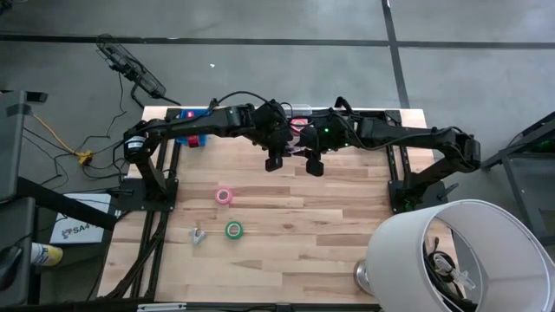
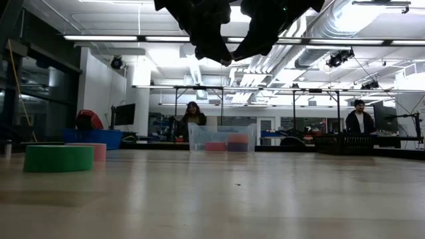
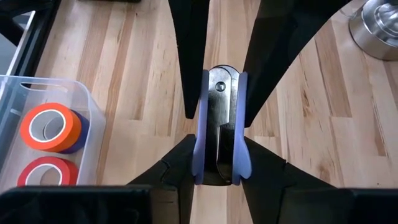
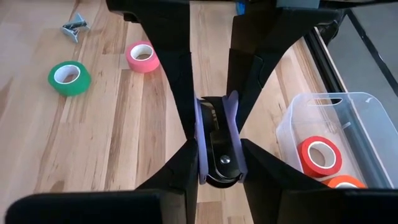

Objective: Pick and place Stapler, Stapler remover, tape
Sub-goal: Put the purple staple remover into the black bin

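Both grippers, left gripper (image 1: 274, 162) and right gripper (image 1: 315, 165), hover mid-table, each clamped on a purple-handled metal staple remover (image 3: 221, 127). A clear plastic bin (image 4: 323, 112) holding tape rolls sits nearby; better carry level, release low inside.

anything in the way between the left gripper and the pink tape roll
Nothing visible: only bare table lies between the left gripper and the pink tape. But that gripper is shut on a purple-sided metal piece, as is the right gripper.

lab, probably | ceiling ducts (image 2: 345, 20) | far workbenches (image 2: 199, 99)
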Controlling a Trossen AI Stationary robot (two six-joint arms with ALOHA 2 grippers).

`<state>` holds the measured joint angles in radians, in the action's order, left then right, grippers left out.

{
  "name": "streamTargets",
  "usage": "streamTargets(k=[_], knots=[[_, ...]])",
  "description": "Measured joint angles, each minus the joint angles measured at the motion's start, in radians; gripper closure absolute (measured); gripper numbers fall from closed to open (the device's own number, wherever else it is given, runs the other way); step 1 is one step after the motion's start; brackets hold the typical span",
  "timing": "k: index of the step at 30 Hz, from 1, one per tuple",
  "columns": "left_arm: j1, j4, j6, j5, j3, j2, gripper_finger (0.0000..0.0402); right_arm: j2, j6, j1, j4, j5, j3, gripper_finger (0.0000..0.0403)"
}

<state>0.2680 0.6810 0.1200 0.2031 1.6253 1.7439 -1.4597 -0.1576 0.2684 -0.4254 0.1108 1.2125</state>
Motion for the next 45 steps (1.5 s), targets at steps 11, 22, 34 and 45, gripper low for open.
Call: streamTargets(k=[11,22,34,45], knots=[[0.000,0.024,0.065,-0.002,0.001,0.000,0.0294,0.000,0.026,0.005,-0.024,-0.048,0.000,0.0317],[0.000,0.077,0.083,-0.056,-0.001,-0.036,0.0239,0.001,0.052,0.019,-0.046,-0.114,0.000,0.0317],[0.003,0.221,0.083,-0.273,-0.001,-0.110,0.0136,0.001,0.182,0.036,-0.073,-0.280,0.000,0.0317],[0.050,0.272,0.088,-0.361,0.000,-0.197,0.0135,0.001,0.584,0.068,-0.277,-0.648,0.000,0.0317]])
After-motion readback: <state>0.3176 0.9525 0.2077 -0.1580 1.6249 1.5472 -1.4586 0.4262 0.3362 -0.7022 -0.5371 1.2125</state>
